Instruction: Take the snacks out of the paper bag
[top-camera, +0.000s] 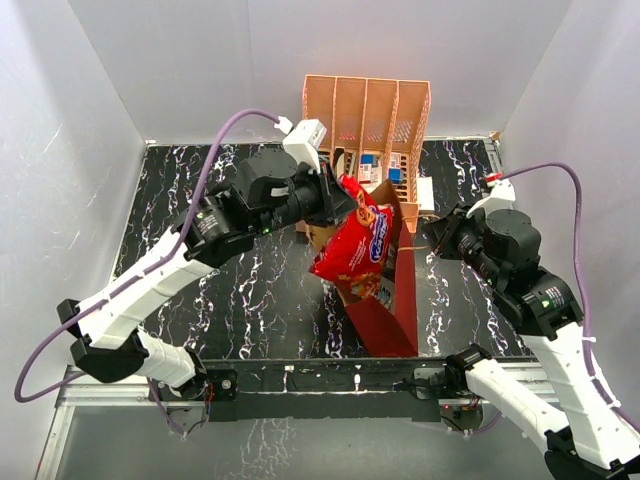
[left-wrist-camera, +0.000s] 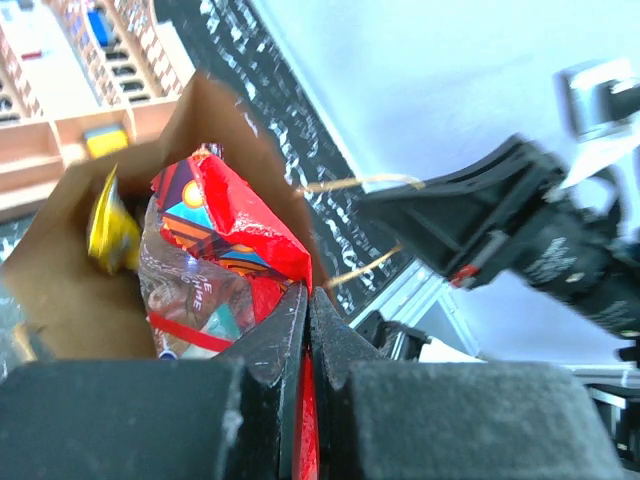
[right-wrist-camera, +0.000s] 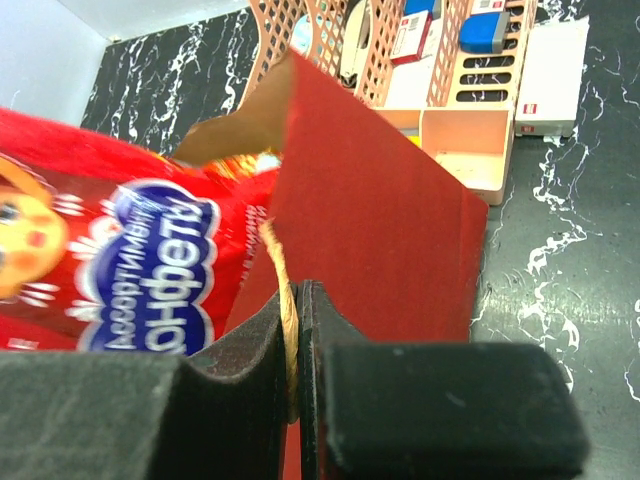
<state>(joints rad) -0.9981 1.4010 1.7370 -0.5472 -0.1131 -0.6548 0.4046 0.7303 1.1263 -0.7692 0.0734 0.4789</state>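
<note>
Both pairs of jaws are closed. The left gripper (left-wrist-camera: 307, 300) pinches the top edge of the red cookie bag (top-camera: 357, 245) between its fingertips. The pouch hangs tilted from that grip, with its upper part raised above the mouth of the paper bag (top-camera: 392, 305) and its lower end over the opening. Whether that end is clear of the rim cannot be told.

The right gripper (right-wrist-camera: 297, 300) is clamped on a twine handle (right-wrist-camera: 280, 265) beside the paper bag's red side wall, and the cord runs up out of the pinch.

The left wrist view looks down into the brown kraft inside. A yellow packet (left-wrist-camera: 108, 225) lies against the wall there, and more crinkled wrappers — clear and silvery, too jumbled to tell apart — sit under the cookie bag.

The paper bag stands on the black marbled table (top-camera: 250, 290), between the two arms and just in front of the peach rack (top-camera: 365, 115). A white box (top-camera: 425, 193) lies on the table at the rack's right end, near the right gripper.
</note>
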